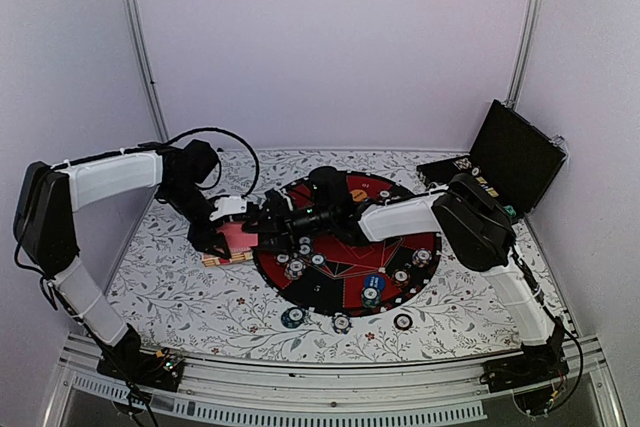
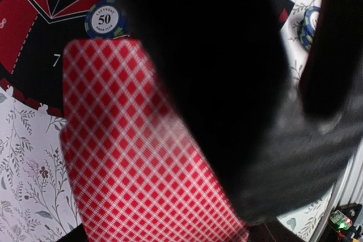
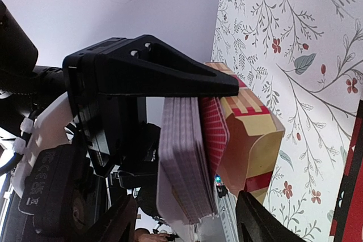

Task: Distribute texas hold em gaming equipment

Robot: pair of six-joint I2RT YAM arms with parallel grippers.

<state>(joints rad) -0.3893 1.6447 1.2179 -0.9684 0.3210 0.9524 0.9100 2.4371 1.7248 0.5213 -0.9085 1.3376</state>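
Inward, left arm (image 1: 110, 175) holds cards (image 1: 238, 238) before right arm (image 1: 400, 215).

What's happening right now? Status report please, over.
Left tool shut on card deck. Right tool open, facing it. Card box close beside deck. Chips lie on mat.

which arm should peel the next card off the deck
Right. The left gripper is shut on the deck, so it is busy; the right gripper is open and faces the deck's edge, likely ready to pinch a card.
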